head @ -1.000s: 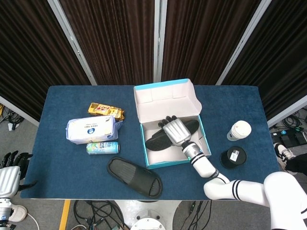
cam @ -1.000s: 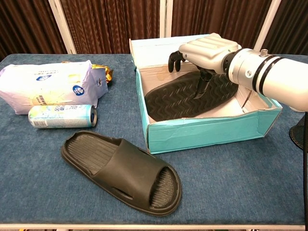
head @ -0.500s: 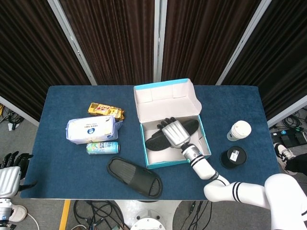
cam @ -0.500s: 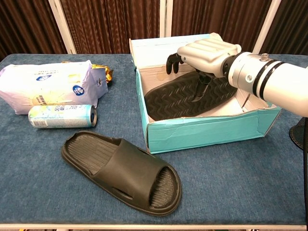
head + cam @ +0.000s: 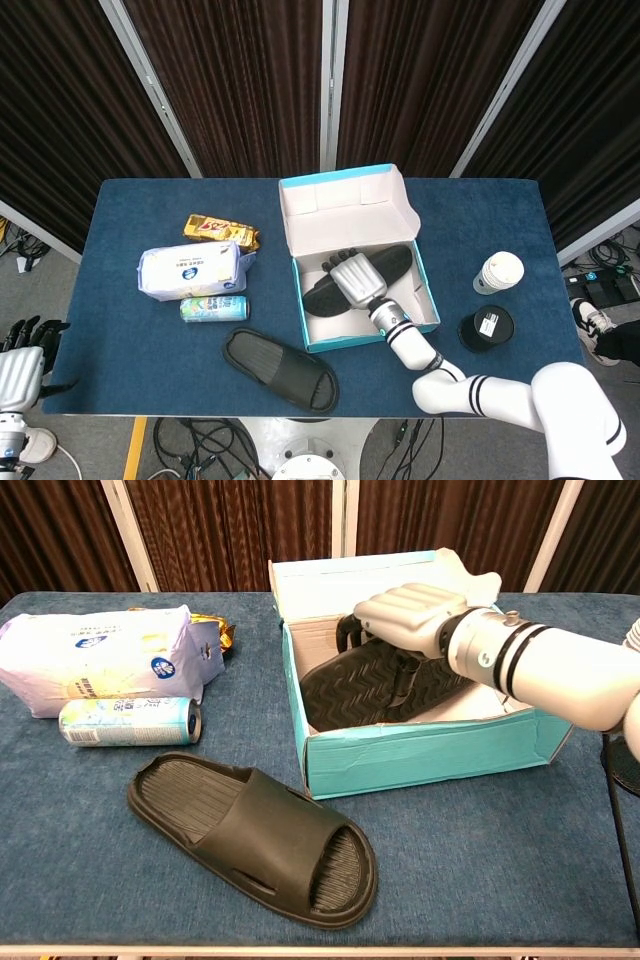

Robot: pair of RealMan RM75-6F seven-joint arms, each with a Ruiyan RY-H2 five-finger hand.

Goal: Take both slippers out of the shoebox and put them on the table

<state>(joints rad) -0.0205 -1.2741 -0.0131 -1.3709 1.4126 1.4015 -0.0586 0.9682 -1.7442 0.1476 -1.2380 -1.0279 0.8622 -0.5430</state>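
A teal shoebox [image 5: 345,200] stands open at the middle of the blue table, front wall [image 5: 430,755] towards me. Inside it a black slipper [image 5: 350,685] lies sole up and tilted, also seen in the head view [image 5: 320,293]. My right hand [image 5: 410,615] is down in the box on this slipper, fingers curled over its far edge and thumb against the sole; from above the right hand [image 5: 355,277] covers the slipper's middle. The other black slipper [image 5: 255,835] lies upright on the table in front of the box. My left hand [image 5: 18,365] hangs off the table's left corner, fingers apart, holding nothing.
Left of the box sit a white tissue pack [image 5: 190,270], a can on its side [image 5: 213,308] and a gold snack bag [image 5: 220,231]. A paper cup [image 5: 498,272] and a black round lid [image 5: 485,327] stand right of the box.
My right hand has moved left and lower inside the box, closing onto the slipper, which has shifted slightly left. The slipper on the table and the left hand have not moved.
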